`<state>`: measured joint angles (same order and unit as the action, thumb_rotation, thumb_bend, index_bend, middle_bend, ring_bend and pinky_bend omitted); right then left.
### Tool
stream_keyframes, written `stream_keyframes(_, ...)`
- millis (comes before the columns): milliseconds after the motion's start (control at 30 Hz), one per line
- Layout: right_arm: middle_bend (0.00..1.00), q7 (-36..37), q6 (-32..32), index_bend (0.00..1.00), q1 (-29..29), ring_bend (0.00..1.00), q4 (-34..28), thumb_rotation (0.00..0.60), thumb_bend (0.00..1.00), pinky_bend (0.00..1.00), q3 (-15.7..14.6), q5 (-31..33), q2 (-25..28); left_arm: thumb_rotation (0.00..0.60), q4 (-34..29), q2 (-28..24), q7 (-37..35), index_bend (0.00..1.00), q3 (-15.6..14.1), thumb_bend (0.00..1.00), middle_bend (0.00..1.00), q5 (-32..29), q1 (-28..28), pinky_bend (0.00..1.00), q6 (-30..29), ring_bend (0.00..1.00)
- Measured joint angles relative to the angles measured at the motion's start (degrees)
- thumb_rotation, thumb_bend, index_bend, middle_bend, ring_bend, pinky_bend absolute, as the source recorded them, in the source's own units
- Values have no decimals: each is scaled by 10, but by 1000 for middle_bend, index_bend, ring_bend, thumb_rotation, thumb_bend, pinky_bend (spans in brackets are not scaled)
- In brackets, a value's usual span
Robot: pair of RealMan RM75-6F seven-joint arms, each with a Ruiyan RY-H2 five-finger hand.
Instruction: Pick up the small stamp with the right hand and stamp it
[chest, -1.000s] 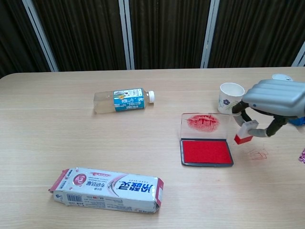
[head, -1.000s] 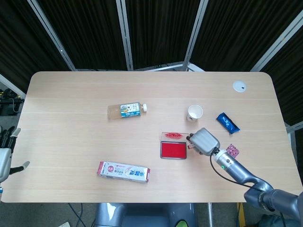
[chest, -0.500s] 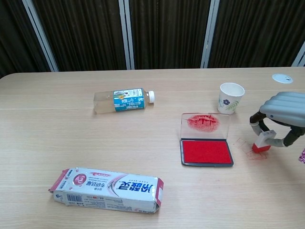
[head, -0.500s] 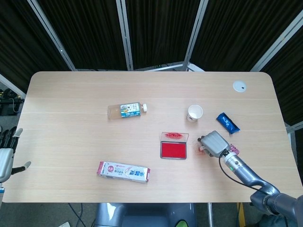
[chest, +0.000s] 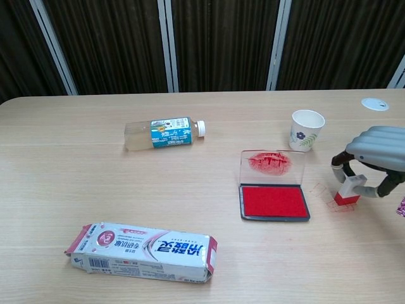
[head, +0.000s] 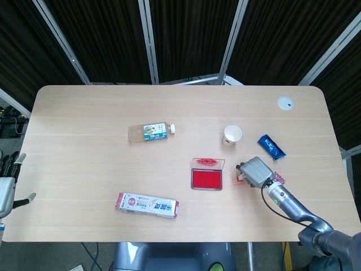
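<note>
My right hand (chest: 374, 152) (head: 256, 171) has loosened its fingers around the small stamp (chest: 347, 190), a white block with a red base. The stamp stands on the table just right of the open red ink pad (chest: 274, 201) (head: 206, 179), over faint red print marks (chest: 318, 188). In the head view the hand hides most of the stamp. The ink pad's clear lid (chest: 273, 164) stands raised, smeared with red. My left hand (head: 7, 186) hangs off the table's left edge, fingers apart and holding nothing.
A paper cup (chest: 307, 130) stands behind the ink pad. A plastic bottle (chest: 162, 133) lies left of centre, and a pink-and-white carton (chest: 144, 251) lies near the front. A blue packet (head: 271, 147) and a pink patterned item (head: 278, 180) lie by my right hand. A white disc (head: 285, 103) sits far right.
A second ago my right hand held the stamp lifted beside the ink pad. It moved right and down, setting the stamp on the table, and has barely shifted since.
</note>
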<state>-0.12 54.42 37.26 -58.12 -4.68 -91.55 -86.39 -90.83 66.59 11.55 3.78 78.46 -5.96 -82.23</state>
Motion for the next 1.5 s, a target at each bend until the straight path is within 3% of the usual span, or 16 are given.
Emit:
stream_keyframes(267,448,2,8,379,-4,813,-4,600,308,1000,-1,-5,3,600,-1,0,1,0,-1,0,0,2,-1,0,0,0)
stream_keyframes(600,329,4,25,304,-11,814,-37,600,283,1000,3,-5,24,600,-4,-3,-4,0,-2,0,0,7,1,0,-2,0)
stream_keyframes(800,307,8,98,259,-37,814,-103,600,227,1000,6,-13,73,600,-12,-12,-19,0,-5,0,0,17,4,0,-9,0)
stream_keyframes(1033,281,26,255,219,-112,789,-183,600,121,997,11,-23,139,600,-23,-26,-40,0,-10,0,0,38,11,0,-23,0)
stream_keyframes(1233,189,57,371,158,-195,548,-232,600,0,756,17,-24,176,600,-23,-33,-53,0,-15,0,0,53,17,0,-37,0)
stream_keyframes(1400,12,65,408,16,-241,130,-258,600,0,307,16,-18,189,600,-11,-31,-57,0,-20,0,0,72,25,0,-58,0)
stream_keyframes(1500,0,42,411,0,-256,73,-269,600,0,251,17,-10,195,600,-5,-28,-60,0,-22,0,0,87,31,0,-75,0)
